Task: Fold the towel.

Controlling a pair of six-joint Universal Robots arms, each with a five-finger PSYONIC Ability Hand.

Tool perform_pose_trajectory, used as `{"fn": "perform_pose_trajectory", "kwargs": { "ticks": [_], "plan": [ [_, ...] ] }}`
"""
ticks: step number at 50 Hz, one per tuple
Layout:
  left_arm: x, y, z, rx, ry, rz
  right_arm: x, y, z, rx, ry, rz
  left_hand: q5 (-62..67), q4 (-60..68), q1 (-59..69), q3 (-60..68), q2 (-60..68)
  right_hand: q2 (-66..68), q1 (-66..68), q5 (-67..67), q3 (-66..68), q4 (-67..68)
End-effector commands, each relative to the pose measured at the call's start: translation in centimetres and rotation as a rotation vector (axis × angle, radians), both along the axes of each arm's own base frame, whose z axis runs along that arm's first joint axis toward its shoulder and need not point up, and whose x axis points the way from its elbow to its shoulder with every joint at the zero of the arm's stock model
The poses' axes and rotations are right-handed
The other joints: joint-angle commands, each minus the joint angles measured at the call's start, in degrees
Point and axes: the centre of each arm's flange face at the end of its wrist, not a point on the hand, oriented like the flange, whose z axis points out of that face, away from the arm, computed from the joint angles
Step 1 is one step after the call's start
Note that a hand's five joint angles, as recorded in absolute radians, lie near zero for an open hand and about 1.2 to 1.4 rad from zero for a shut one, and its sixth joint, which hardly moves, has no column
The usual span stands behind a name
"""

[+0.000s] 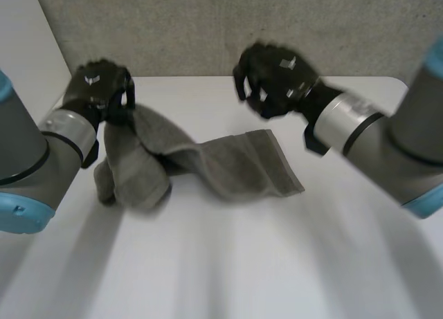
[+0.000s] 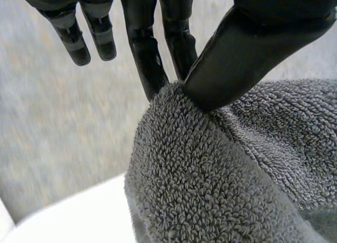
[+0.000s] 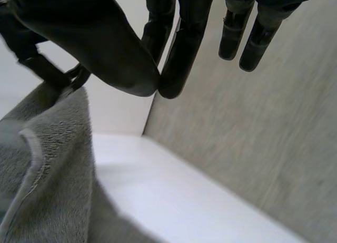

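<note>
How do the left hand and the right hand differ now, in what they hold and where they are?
The left hand pinches the towel between thumb and fingers; the right hand holds nothing. The left hand holds one end raised; the right hand is apart from the towel. Both are above the table.

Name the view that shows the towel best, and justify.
Head view: the whole towel shows, one end lifted by the left robot hand, the rest on the table. Left wrist view gives the pinched part close up; right wrist view, a hemmed edge.
</note>
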Motion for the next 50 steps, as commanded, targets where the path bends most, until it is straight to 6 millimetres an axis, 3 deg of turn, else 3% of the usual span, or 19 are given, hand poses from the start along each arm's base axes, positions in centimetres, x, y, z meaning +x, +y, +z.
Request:
{"fn": "perform_pose_trajectory", "kwargs": {
  "ticks": [1, 7, 8, 9, 10, 11, 17, 24, 29, 30, 35, 39, 50],
  "plan": [
    [2.8, -3.2, -5.4, 0.139, -0.051, 0.078, 1.5, -1.4, -7.9, 0.089, 0.162, -0.001, 4.2, -3.4, 5.5, -3.0, 4.9, -50.1, -49.6, -50.5, -2.5, -4.4],
    [4.9, -4.1, -7.4, 0.222, -0.099, 0.128, 0.7, -1.9, -9.0, 0.079, 0.228, -0.062, -0.1, -3.4, 1.2, -3.0, 0.6, -63.1, -62.6, -63.5, -2.5, -4.4],
    [5.2, -4.1, -7.7, 0.238, -0.114, 0.132, 0.4, -1.9, -9.3, 0.088, 0.240, -0.078, -19.0, -3.4, -17.6, -3.0, -18.3, -64.3, -63.8, -64.7, -2.5, -4.4],
    [5.2, -4.1, -7.7, 0.238, -0.115, 0.132, 0.4, -1.9, -9.3, 0.088, 0.240, -0.078, -19.2, -3.4, -17.8, -3.0, -18.5, -64.3, -63.8, -64.7, -2.5, -4.4],
    [5.4, -4.0, -7.8, 0.249, -0.130, 0.136, 0.2, -1.7, -9.7, 0.101, 0.250, -0.083, -40.5, -3.4, -39.1, -3.0, -39.8, -64.8, -64.3, -65.2, -2.5, -4.4],
    [5.5, -3.9, -7.9, 0.259, -0.143, 0.135, 0.1, -1.6, -10.1, 0.116, 0.259, -0.083, -51.4, -3.4, -50.0, -3.0, -50.7, -65.0, -64.4, -65.4, -2.5, -4.4],
    [5.6, -2.8, -7.5, 0.280, -0.155, 0.131, -0.6, -0.5, -10.9, 0.156, 0.285, -0.080, -56.8, -3.4, -55.5, -3.0, -56.1, -65.0, -64.4, -65.4, -2.5, -4.4],
    [5.2, -0.2, -4.4, 0.217, -0.141, 0.106, -1.0, 0.6, -11.7, 0.187, 0.308, -0.074, -59.9, -3.4, -58.5, -3.0, -59.2, -64.7, -64.1, -65.0, -2.5, -4.4],
    [2.3, 3.7, -2.8, 0.176, -0.132, -0.030, -1.1, 1.1, -12.3, 0.200, 0.319, -0.072, -60.7, -3.4, -59.4, -3.0, -60.0, -64.3, -63.8, -64.7, -2.5, -4.4],
    [2.3, 3.7, -2.8, 0.176, -0.132, -0.031, -1.1, 1.1, -12.3, 0.200, 0.319, -0.072, -60.7, -3.4, -59.4, -3.0, -60.0, -64.3, -63.8, -64.7, -2.5, -4.4],
    [0.2, 6.8, -3.7, 0.191, -0.152, -0.125, -1.1, 1.2, -12.6, 0.203, 0.328, -0.088, -60.7, -3.4, -59.4, -3.0, -60.0, -64.3, -63.8, -64.7, -2.5, -4.4],
    [-0.8, 7.8, -4.4, 0.188, -0.160, -0.164, -1.1, 1.3, -12.6, 0.203, 0.330, -0.093, -60.5, -3.4, -59.2, -3.0, -59.9, -64.3, -63.8, -64.7, -2.5, -4.4],
    [-1.9, 6.4, -8.8, 0.217, -0.216, -0.157, -1.6, 1.1, -13.0, 0.217, 0.336, -0.108, -56.0, -3.4, -54.7, -3.0, -55.3, -64.1, -63.6, -64.5, -2.5, -4.4]
  ]
}}
